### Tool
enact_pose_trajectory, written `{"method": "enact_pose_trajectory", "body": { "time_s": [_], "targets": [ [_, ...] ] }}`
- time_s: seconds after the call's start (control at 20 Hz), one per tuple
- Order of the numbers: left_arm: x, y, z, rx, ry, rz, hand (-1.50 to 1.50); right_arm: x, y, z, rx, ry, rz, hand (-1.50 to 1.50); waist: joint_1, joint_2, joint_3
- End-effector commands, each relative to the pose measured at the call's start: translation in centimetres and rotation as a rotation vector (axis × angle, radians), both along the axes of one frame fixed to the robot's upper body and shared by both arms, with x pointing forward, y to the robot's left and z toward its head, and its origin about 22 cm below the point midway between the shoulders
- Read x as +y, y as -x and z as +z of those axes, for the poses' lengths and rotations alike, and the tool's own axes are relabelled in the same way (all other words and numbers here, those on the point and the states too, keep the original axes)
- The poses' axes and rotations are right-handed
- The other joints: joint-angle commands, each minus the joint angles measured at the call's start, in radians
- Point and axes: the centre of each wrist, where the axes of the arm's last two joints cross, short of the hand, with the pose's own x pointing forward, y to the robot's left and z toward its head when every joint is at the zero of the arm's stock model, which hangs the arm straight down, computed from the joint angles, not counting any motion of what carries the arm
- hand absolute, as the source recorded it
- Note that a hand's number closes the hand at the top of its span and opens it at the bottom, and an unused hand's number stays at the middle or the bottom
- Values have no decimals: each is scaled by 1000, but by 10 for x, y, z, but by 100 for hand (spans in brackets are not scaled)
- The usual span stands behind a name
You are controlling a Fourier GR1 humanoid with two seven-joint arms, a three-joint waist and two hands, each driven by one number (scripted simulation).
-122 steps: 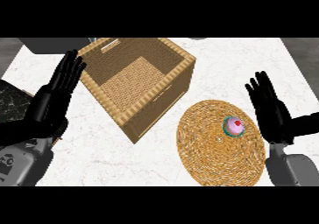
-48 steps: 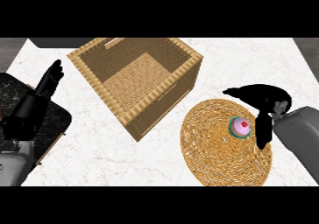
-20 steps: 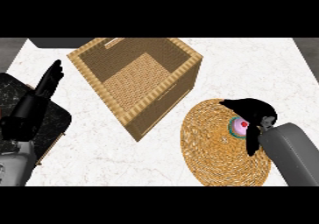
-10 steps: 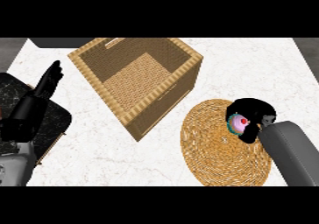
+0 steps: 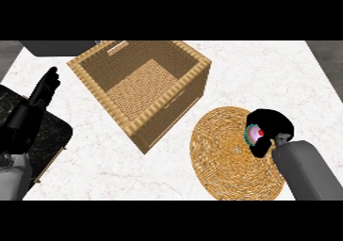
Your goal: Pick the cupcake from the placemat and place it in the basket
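I am closing my right hand [image 5: 270,123] round the cupcake [image 5: 256,135], which is sitting at the right of the placemat [image 5: 226,155]. It is looking light, soft and easily crushed; I am gripping the sides, below the topping. My left hand [image 5: 41,92] is resting open, far left. Half a second ago my fingers were covering less of it. The basket [image 5: 175,101] is unchanged.

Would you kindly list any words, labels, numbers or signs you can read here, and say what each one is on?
None: no readable text shows anywhere.
The basket, placemat and counter bear no writing.
The cupcake, mostly covered by the right hand, shows no label.
The left hand carries no marking.
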Motion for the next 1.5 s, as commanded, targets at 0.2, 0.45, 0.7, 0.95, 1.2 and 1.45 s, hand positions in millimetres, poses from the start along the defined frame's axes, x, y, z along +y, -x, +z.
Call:
{"method": "enact_pose_trajectory", "body": {
  "time_s": [0.2, 0.45, 0.7, 0.95, 1.2, 1.45],
  "targets": [
    [4, 8, -7, 25, 2, 33, 0, 36, 54, -25, -204, 123, -559, 150, -38, -5, 0],
    [-4, 8, -4, 9, 7, 4, 0, 68, 78, 21, -453, 139, -697, 150, -13, 1, 2],
    [-3, 7, -6, 8, -5, -3, 0, 90, 80, 99, -912, -94, -711, 150, -6, -1, 2],
    [-15, -6, 12, -5, 7, -15, 0, 119, 107, 172, -1116, -355, -627, 150, 13, 6, 3],
    [-14, -15, 12, -6, -2, -23, 0, 153, 115, 229, -1158, -355, -539, 150, 31, 15, 2],
    [-22, -17, 4, -21, 18, -61, 0, 186, 96, 279, -1129, -439, -455, 150, 49, 18, 1]
  ]
}}
